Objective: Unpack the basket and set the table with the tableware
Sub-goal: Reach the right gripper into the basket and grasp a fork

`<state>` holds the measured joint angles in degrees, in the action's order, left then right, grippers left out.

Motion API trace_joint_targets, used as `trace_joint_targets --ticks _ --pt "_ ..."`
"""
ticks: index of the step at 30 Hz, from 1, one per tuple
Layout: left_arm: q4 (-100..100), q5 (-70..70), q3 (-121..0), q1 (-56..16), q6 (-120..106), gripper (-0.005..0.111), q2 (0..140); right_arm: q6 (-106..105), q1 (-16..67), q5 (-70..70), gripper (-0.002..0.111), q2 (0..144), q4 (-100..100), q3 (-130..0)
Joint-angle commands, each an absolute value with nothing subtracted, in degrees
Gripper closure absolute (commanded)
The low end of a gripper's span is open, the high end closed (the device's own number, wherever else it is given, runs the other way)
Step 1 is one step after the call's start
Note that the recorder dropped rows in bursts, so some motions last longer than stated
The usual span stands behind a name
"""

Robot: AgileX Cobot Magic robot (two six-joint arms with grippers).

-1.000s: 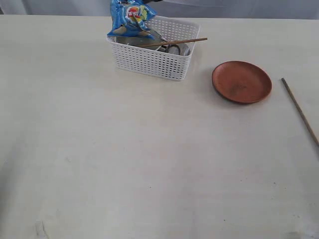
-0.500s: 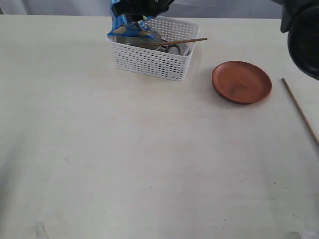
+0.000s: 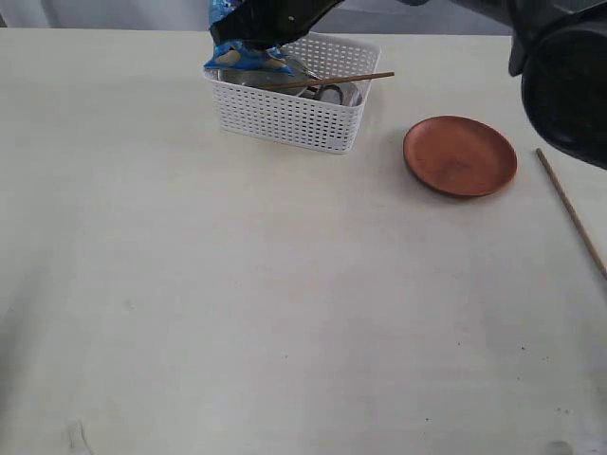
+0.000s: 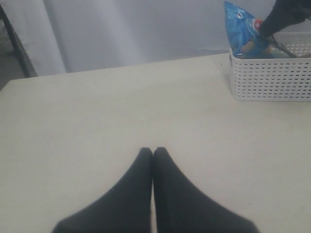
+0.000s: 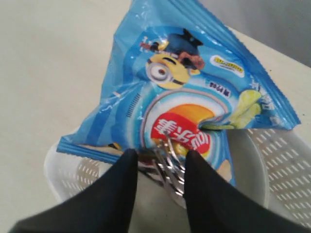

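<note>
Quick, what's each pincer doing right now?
Left pincer: closed, empty.
Right pincer: apart around steel cutlery by the snack bag; grip cannot be told.

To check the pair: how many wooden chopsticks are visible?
2. One thin wooden chopstick rests across the white plastic basket; the other lies on the cream table beside the brown round plate. More may be hidden.

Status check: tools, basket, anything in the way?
Left tool shut, idle above table. Right tool over basket, jaws straddling steel utensil, grip unconfirmed. Blue snack bag crowds the pick.
</note>
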<state>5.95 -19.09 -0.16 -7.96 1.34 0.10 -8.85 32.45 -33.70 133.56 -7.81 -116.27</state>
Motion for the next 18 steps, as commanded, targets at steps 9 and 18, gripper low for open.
trace_joint_targets --ticks 9,18 --pt "5.6 -18.9 0.0 -8.3 1.5 0.107 0.0 -5.5 32.9 -32.3 0.087 134.0 -3.1 -116.6" --pt "5.6 -18.9 0.0 -8.3 1.5 0.107 0.0 -5.5 32.9 -32.8 0.094 134.2 -3.0 -116.6"
